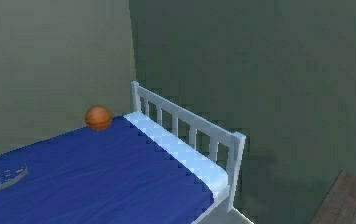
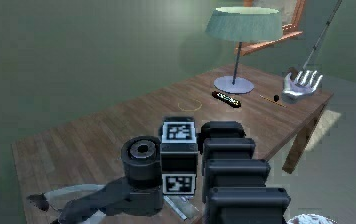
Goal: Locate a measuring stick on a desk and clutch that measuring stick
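A wooden desk (image 2: 106,130) runs across the arm side view. Near its far end lies a short dark stick-like thing (image 2: 227,98) with pale marks, just in front of the lamp's base. My arm (image 2: 236,180) rises from the bottom edge, with its two marked white squares (image 2: 178,155) beside it. The gripper (image 2: 56,200) reaches out to the lower left over the desk's near end, well away from the dark stick. I cannot tell whether it holds anything.
A lamp (image 2: 242,30) with a pale green shade, a white hand-shaped figure (image 2: 302,86) and a thin ring (image 2: 191,104) stand on the desk. In the forward view a blue bed (image 1: 96,175) with a white headboard (image 1: 191,130) carries an orange ball (image 1: 98,118); a wooden corner (image 1: 348,200) shows lower right.
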